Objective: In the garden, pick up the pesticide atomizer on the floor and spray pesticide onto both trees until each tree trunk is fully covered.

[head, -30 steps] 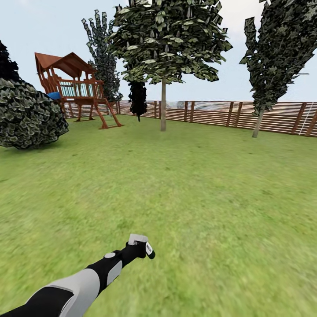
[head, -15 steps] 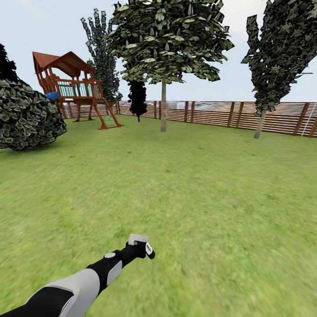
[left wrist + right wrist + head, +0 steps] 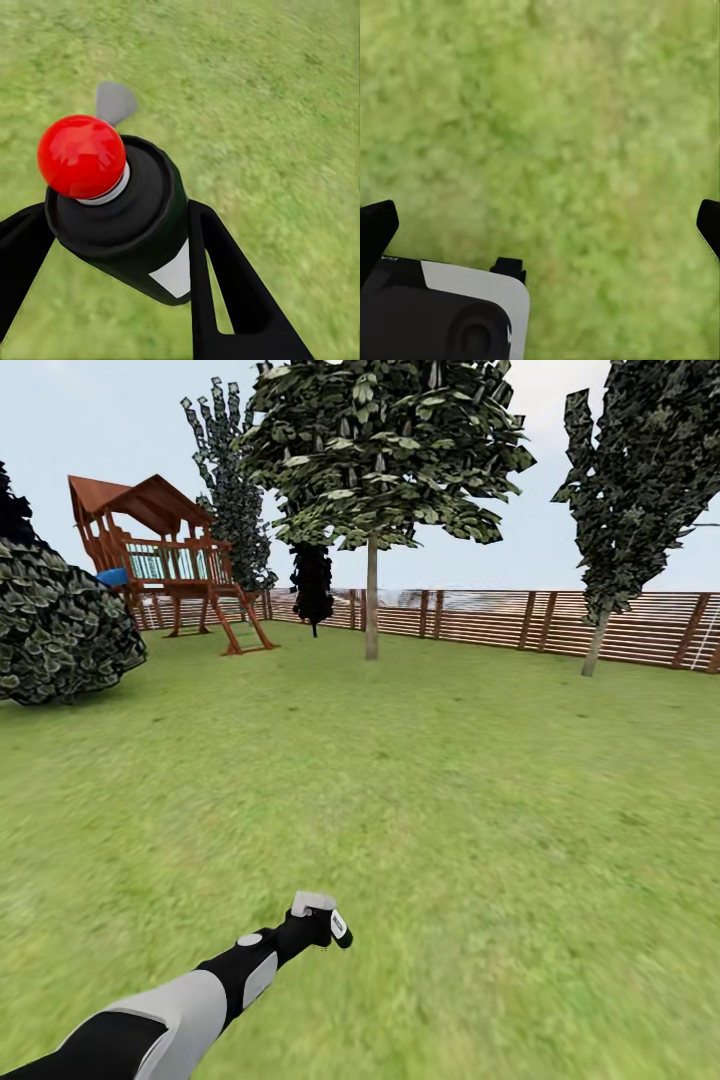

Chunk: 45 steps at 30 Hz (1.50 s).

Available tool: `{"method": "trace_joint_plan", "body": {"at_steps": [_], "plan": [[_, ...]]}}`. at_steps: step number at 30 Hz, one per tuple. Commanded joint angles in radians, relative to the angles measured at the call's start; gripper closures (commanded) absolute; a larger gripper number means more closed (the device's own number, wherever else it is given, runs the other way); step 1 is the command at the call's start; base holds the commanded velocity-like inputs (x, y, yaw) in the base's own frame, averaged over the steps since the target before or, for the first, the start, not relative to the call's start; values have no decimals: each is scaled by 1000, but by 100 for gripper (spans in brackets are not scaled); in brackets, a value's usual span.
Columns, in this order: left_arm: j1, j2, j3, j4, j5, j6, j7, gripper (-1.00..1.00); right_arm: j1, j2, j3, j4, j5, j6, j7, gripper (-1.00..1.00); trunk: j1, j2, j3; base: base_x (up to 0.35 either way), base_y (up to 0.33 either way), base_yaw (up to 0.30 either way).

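The pick-up is done: the left gripper (image 3: 325, 927) has its jaws closed on the pesticide atomizer (image 3: 338, 928), which is held out low in front of the robot above the lawn (image 3: 450, 790), not on any paved floor. The spraying is not started, as I judge — no white specks are on the trunk (image 3: 371, 600) of the near tree, and the robot is well apart from it, so both trees are left to do. In the left wrist view the atomizer (image 3: 127, 217) is a dark, smooth, round bottle with a white label and a glossy red ball on top, between two black tapered fingers (image 3: 225, 285). The right gripper (image 3: 540, 225) has its jaws wide and holds nothing — under it is blurred grass. The second tree (image 3: 640, 480) leans a little before the brown slatted fence (image 3: 500, 615). A wooden play tower (image 3: 165, 560) and a round leafy bush (image 3: 60, 620) stand to the left.
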Motion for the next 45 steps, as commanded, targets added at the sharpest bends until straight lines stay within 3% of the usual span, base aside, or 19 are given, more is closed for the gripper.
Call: {"method": "trace_joint_plan", "body": {"at_steps": [1, 45], "plan": [[-1, 0, -8, 1, 11, -4, -2, 100, -2, 0, 7, 4, -8, -7, 5, -100, 1, -1, -1, 350, 0, 0], [-1, -2, -10, 2, 11, -4, -2, 100, -2, 1, 6, 4, -10, -7, 5, -100, 1, -1, -1, 350, 0, 0]]}}
